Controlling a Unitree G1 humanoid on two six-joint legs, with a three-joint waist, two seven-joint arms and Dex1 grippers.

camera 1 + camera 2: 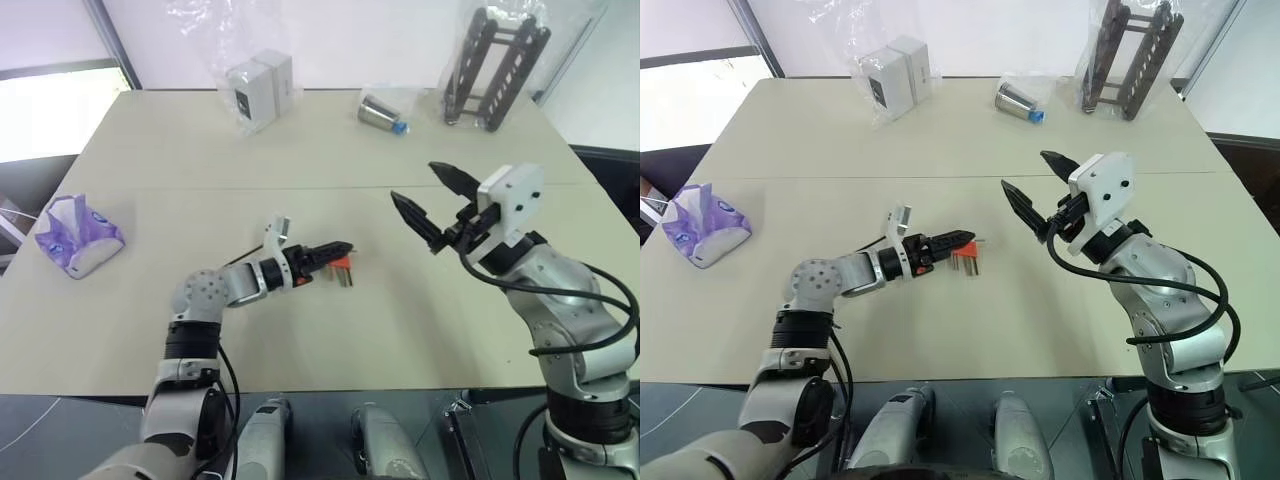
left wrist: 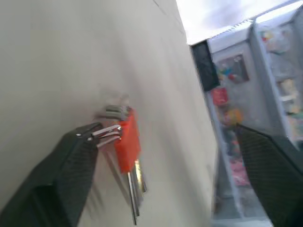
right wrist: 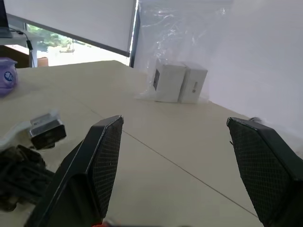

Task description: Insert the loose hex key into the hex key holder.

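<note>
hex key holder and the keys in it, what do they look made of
The hex key holder looks like moulded plastic: flat, even orange-red, matte, no glint. The keys sticking out of it look like metal, probably steel: thin silvery-grey rods with bright highlights along their length. Some have a yellowish tint, perhaps plating or just reflection.

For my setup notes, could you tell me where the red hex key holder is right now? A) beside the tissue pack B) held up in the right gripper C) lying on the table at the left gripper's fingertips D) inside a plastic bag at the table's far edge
C: the red hex key holder lies on the table at the tips of the left gripper, while the right gripper hangs open and empty in the air.
</note>
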